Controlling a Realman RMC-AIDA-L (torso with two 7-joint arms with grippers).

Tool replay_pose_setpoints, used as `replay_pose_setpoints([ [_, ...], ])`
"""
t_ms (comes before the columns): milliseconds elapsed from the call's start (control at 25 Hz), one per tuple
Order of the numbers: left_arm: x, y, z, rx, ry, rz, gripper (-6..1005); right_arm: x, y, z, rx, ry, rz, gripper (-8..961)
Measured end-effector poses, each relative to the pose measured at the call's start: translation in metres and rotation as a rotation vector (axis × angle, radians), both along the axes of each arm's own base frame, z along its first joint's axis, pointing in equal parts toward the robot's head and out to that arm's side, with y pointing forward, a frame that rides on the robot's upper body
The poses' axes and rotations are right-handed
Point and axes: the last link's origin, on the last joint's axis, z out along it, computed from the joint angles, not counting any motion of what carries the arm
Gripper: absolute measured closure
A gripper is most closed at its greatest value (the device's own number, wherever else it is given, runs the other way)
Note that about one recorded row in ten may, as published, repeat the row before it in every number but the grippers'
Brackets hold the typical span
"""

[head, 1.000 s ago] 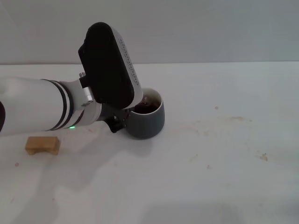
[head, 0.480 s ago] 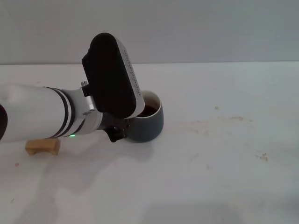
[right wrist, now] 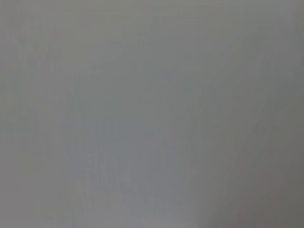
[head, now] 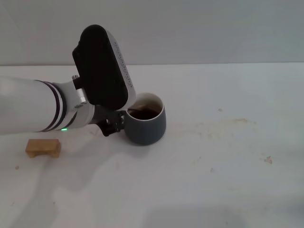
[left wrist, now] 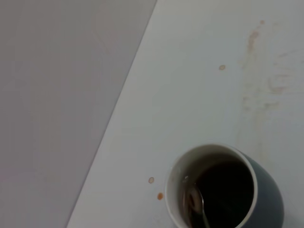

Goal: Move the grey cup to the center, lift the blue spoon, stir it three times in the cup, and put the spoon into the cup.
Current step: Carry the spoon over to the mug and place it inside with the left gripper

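Grey cup [head: 146,124] sat upright on the white table [head: 228,166], dark liquid inside. Left gripper [head: 114,124] was tight against the cup's left side, mostly hidden under its own wrist housing; couldn't tell its grip. Blue spoon [left wrist: 195,205]: only the metal bowl showed inside the cup, handle cut off. Wooden block [head: 43,147] lay well left. Right wrist view showed blank grey.
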Motion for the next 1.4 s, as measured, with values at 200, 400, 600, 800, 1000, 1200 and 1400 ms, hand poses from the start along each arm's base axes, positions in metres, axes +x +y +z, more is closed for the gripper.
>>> replay_pose_setpoints([
  [200, 0.002, 0.003, -0.001, -0.002, 0.007, -0.011, 859, 0.000, 0.000, -0.001, 0.000, 0.002, 0.000, 955],
  [400, 0.006, 0.005, -0.003, -0.010, 0.006, -0.023, 858, 0.000, 0.000, -0.001, 0.000, 0.002, 0.000, 955],
  [600, 0.009, 0.004, -0.005, -0.012, 0.001, -0.037, 858, 0.000, 0.000, -0.001, -0.001, 0.001, -0.001, 955],
  [800, 0.015, -0.003, -0.010, -0.033, 0.001, -0.060, 858, 0.000, 0.000, 0.000, -0.001, 0.001, 0.000, 955],
  [1000, 0.016, -0.011, -0.012, -0.044, -0.001, -0.067, 858, -0.001, 0.002, 0.000, -0.002, 0.001, 0.004, 955],
  [1200, 0.010, -0.014, -0.011, -0.043, 0.003, -0.048, 858, -0.002, 0.003, 0.000, -0.002, -0.001, 0.005, 955],
  [1400, 0.004, -0.013, -0.007, -0.029, 0.016, -0.033, 858, -0.002, 0.003, 0.000, -0.002, -0.004, 0.005, 955],
])
